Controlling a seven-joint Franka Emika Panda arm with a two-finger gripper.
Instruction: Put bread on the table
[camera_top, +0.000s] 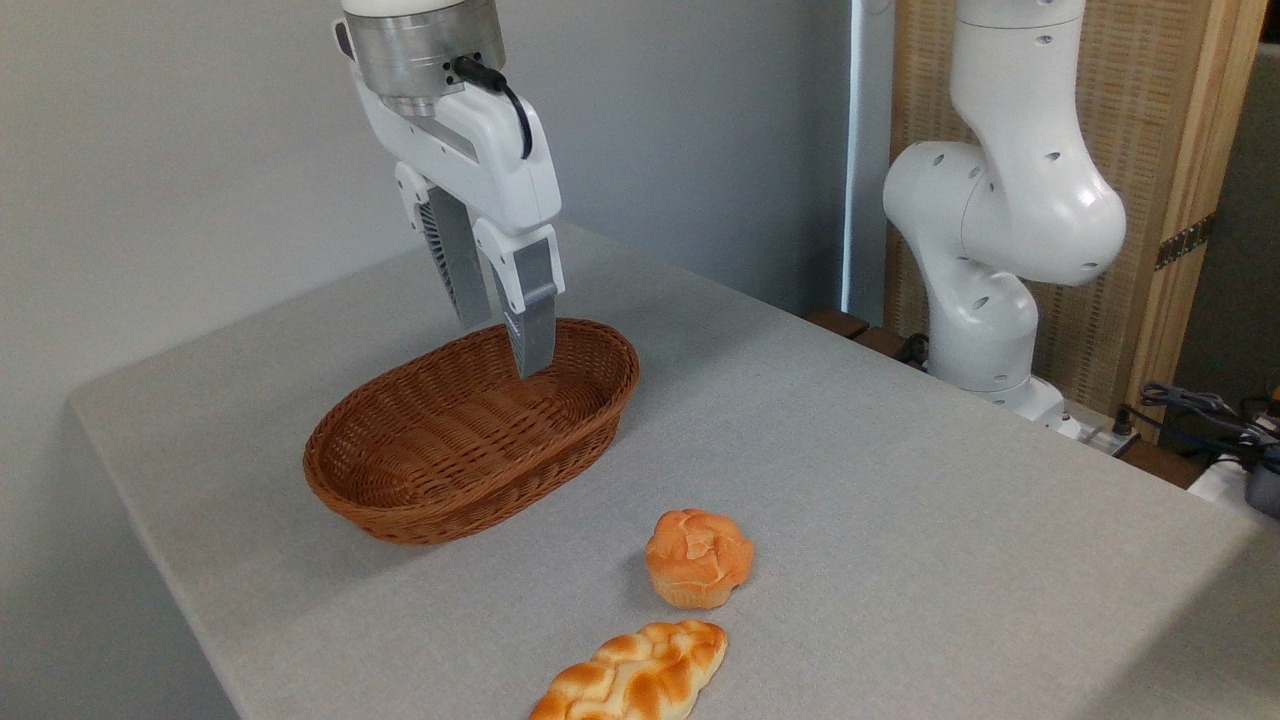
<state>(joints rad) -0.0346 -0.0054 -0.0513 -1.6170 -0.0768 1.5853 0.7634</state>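
Bread (699, 557), a small round orange bun, sits on the grey table (900, 480), near the front edge; a long braided loaf (633, 675) lies just in front of it, not touching; the brown wicker basket (420, 500) sits further back with nothing in it; the gripper (502, 345) hangs over the basket, its two fingers wide apart and holding nothing.

Table (900, 480) matt grey cloth; basket (400, 500) brown woven wicker; bread (698, 557) cracked, golden crust.
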